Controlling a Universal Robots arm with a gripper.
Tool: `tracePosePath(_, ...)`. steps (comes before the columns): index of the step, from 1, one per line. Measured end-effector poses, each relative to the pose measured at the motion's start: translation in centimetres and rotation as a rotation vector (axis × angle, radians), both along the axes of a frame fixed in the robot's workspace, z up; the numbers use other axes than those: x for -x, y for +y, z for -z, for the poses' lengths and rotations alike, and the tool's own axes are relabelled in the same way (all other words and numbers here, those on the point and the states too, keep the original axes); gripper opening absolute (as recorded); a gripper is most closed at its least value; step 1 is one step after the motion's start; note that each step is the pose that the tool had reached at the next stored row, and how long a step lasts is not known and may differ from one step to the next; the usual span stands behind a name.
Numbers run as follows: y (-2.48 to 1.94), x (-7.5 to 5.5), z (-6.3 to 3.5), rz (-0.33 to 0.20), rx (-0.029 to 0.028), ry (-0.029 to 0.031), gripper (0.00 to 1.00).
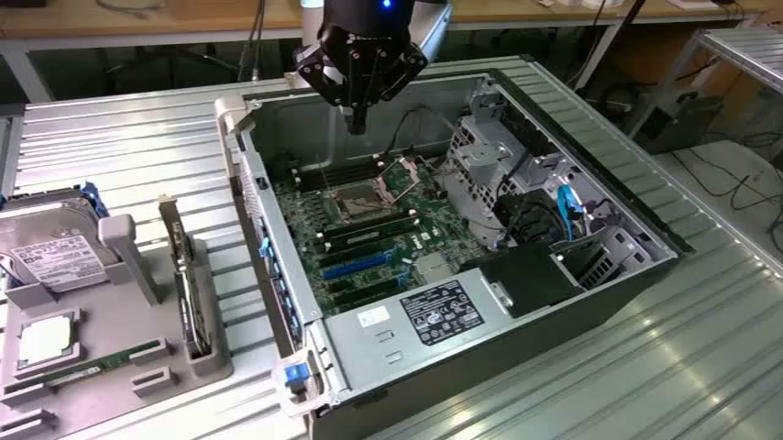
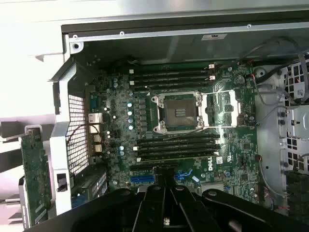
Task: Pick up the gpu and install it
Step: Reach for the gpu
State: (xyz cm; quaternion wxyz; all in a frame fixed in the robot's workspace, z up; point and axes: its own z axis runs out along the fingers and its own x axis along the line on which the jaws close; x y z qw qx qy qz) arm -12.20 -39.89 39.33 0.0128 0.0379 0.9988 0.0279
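Note:
The gpu (image 1: 186, 284) stands on its long edge in a grey holder (image 1: 123, 266) on the exterior view's left, outside the open computer case (image 1: 588, 275). Its green board (image 2: 34, 179) also appears in the wrist view beside the case's rear grille. My gripper (image 1: 356, 124) hangs over the far end of the case, above the motherboard (image 1: 367, 238), fingers pointing down and shut with nothing between them. In the wrist view the gripper (image 2: 166, 220) sits over the blue slot (image 2: 142, 179). It is well apart from the gpu.
The holder also carries a silver hard drive (image 1: 55, 257), a processor chip (image 1: 43, 339) and a memory stick (image 1: 92, 367). Inside the case are the open processor socket (image 2: 181, 112), the drive cage (image 1: 490, 156) and the power supply (image 1: 428, 316).

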Motion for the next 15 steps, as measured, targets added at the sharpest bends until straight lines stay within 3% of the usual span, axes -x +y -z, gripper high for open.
tracePosePath(15,-0.16,0.08,0.00,0.000,0.0000,0.0000,0.11)
